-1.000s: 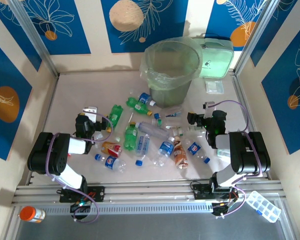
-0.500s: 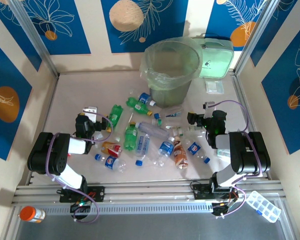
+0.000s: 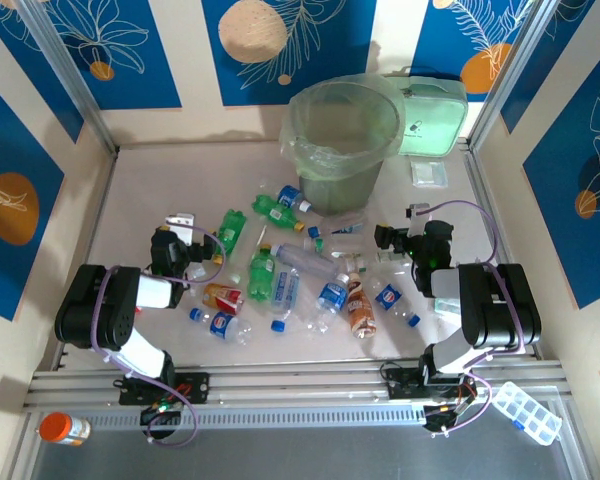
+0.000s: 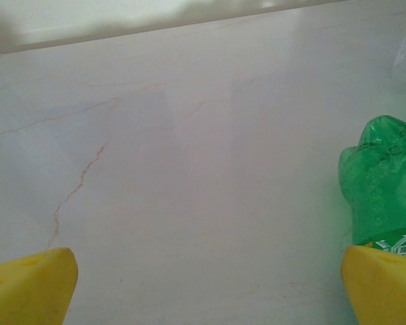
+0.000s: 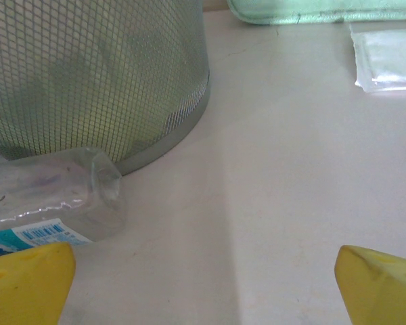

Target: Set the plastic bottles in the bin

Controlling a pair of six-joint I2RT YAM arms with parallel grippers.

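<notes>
Several plastic bottles (image 3: 280, 272) lie scattered on the pale table in front of the bin (image 3: 342, 140), a mesh bucket lined with a pale green bag. Among them are a green one (image 3: 230, 230), another green one (image 3: 262, 272) and a brown-labelled one (image 3: 360, 308). My left gripper (image 3: 178, 238) rests low at the left of the pile, open and empty. In its wrist view a green bottle's base (image 4: 386, 189) sits by the right fingertip (image 4: 382, 288). My right gripper (image 3: 398, 238) is open and empty at the pile's right. A clear bottle (image 5: 54, 196) lies by its left fingertip (image 5: 27, 281), in front of the bin's mesh wall (image 5: 95, 74).
A flat mint-green case (image 3: 430, 118) lies right of the bin, with a small clear packet (image 3: 428, 172) in front of it. An orange bottle (image 3: 62, 428) and a clear compartment box (image 3: 528, 412) sit on the near rail. Walls enclose the table on three sides.
</notes>
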